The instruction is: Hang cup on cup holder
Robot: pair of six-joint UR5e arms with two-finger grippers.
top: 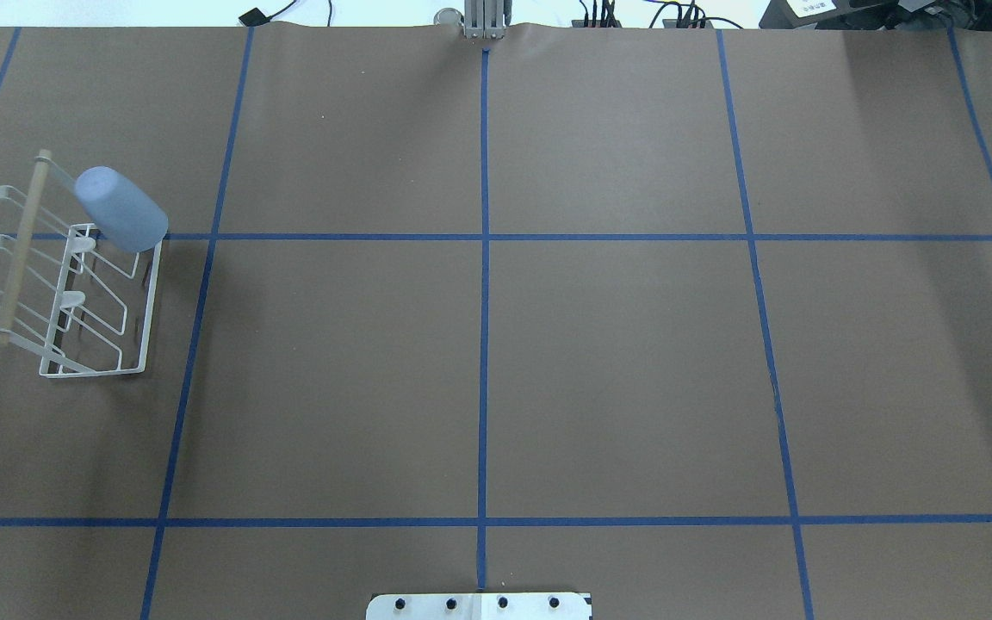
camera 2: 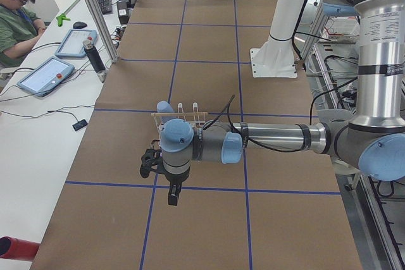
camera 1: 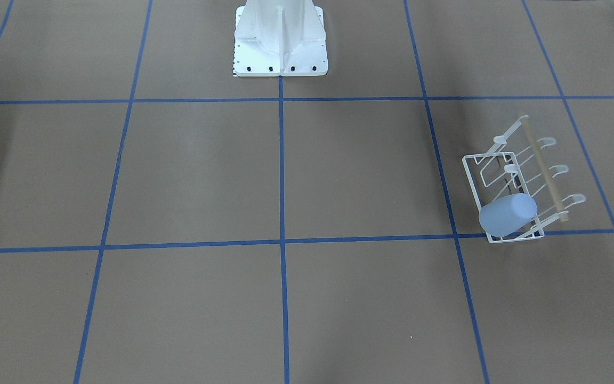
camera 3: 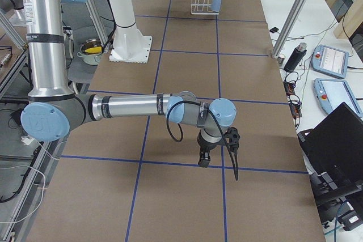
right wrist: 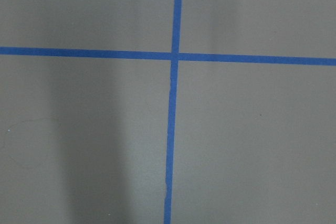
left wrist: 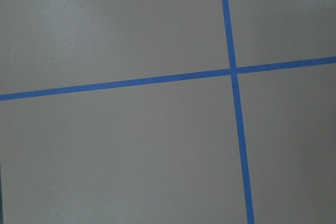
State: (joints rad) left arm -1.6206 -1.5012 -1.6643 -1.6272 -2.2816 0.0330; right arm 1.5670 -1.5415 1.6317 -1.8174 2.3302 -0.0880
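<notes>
At the far left of the overhead view the holder's pale wooden rod (top: 22,248) runs along its top, with thin white wire prongs (top: 72,299) angling off it, each ending in a rounded tip. Just right of the rod the cup (top: 120,209) hangs tilted over the farthest prong of the right-hand row, clear of the table (top: 616,362), so the task looks done. It is a smooth, pale blue-grey tumbler, tapered and without a handle. I judge it light, stiff and hardly fragile, but slick: a pinch on the sloping wall could slide toward the narrow end, so mid-wall, squarely across, or over the rim is the better hold. The holder (top: 152,308) is a rectangular wire frame, probably light enough to skid or tip if nudged. To the right lies matte brown paper gridded with blue tape (top: 483,344). The left gripper (camera 2: 172,199) and the right gripper (camera 3: 202,160) hang over bare table, away from the holder, and appear only in the side views, so I cannot tell how their jaws stand
</notes>
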